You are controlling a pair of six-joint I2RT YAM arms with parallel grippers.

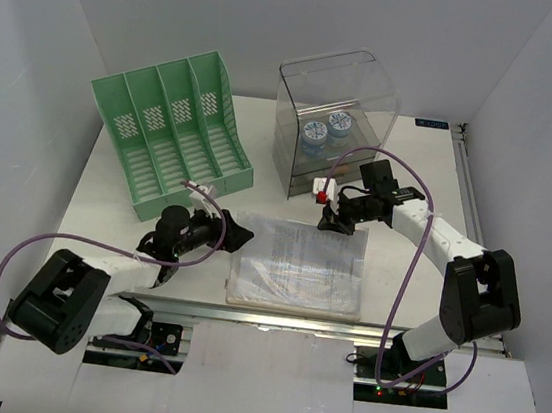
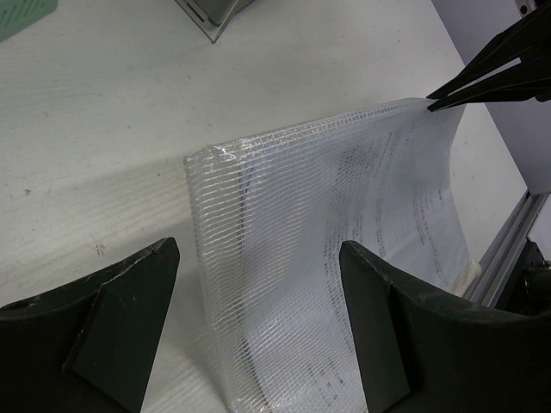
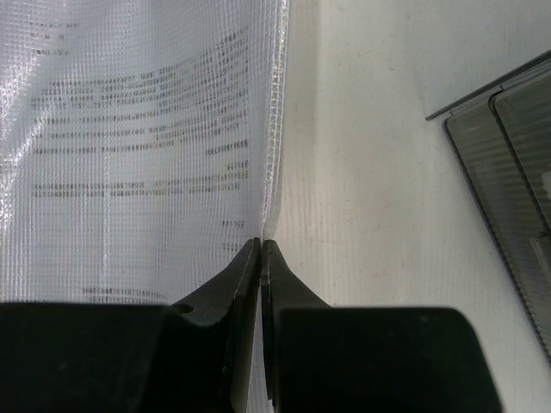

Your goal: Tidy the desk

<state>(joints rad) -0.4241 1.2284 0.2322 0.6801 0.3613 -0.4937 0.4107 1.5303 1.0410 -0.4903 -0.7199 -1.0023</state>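
Right gripper [image 3: 261,249]: jaws closed tight, pinching the thin edge of a translucent white woven-mesh plastic pouch [image 3: 129,129] holding printed sheets; from the left wrist view that pinched corner looks raised. Left gripper [image 2: 258,327]: fingers [image 2: 129,318] spread wide, holding nothing, with the opposite end of the pouch running between them. Under and around both hands lies the large flat white desk [image 1: 105,201], which we judge rigid, fixed and smooth, a surface to clear and not to grasp, and one on which flat items will slide easily. We judge the pouch light, floppy and slick. It sags away from the one pinch, so a second hold on the end at the left gripper should keep it from folding, and grips belong on the seamed edges, not the slack middle. Beyond the left gripper stands a green slotted plastic file rack [image 1: 170,128]. Just beyond the right gripper stands a clear plastic drawer box [image 1: 333,113] holding two round blue-and-white containers [image 1: 326,130].
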